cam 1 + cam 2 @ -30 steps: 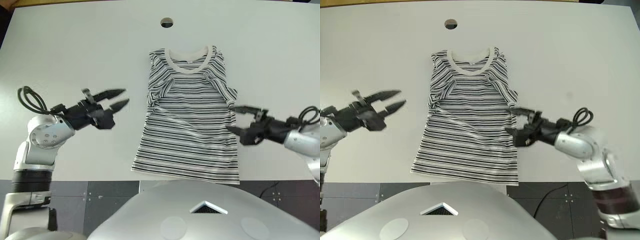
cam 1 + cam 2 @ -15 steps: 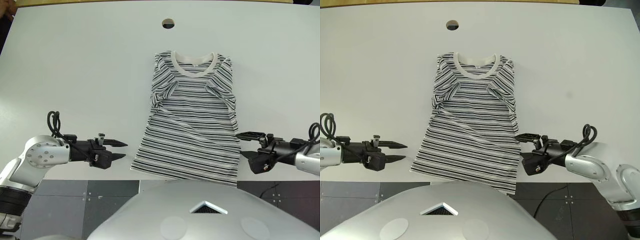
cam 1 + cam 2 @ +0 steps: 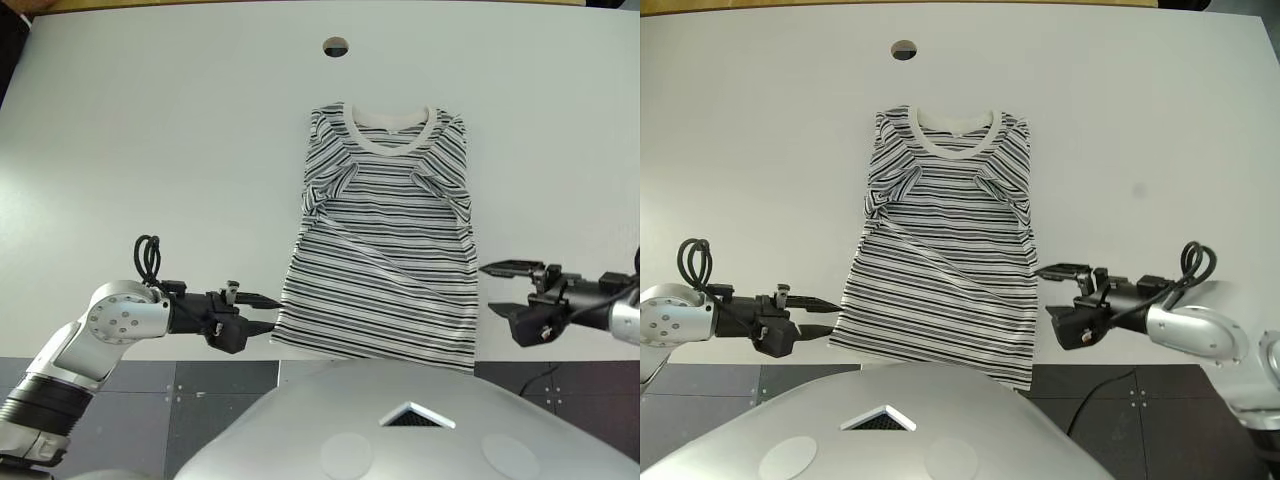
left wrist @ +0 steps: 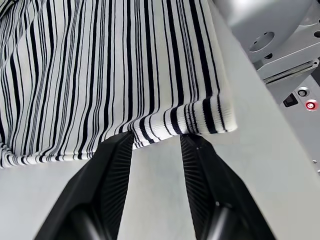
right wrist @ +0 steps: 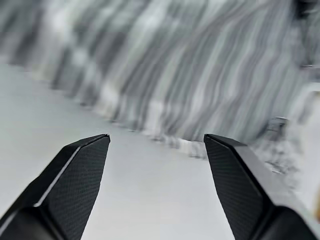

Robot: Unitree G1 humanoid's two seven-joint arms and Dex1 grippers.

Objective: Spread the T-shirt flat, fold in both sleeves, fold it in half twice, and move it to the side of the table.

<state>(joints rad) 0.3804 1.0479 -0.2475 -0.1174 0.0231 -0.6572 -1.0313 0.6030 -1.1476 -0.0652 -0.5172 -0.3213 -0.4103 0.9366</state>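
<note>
where t-shirt (image 3: 385, 230) hem lies, left gripper (image 3: 276, 312) (parted)

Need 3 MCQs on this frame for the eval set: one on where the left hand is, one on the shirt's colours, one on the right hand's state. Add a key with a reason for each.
1. Where is the left hand?
A. at the T-shirt's near left hem corner
B. at its collar
C. over the hole in the table

2. What colours is the T-shirt?
A. plain red
B. black and white stripes
C. blue dots

3. What state is the right hand in?
A. shut on the hem
B. shut on a sleeve
C. open, holding nothing

Key:
1 A: its fingers sit right at the hem corner in the left wrist view.
2 B: dark and white stripes run across the whole front.
3 C: its fingers stand wide apart with bare table between them.
</note>
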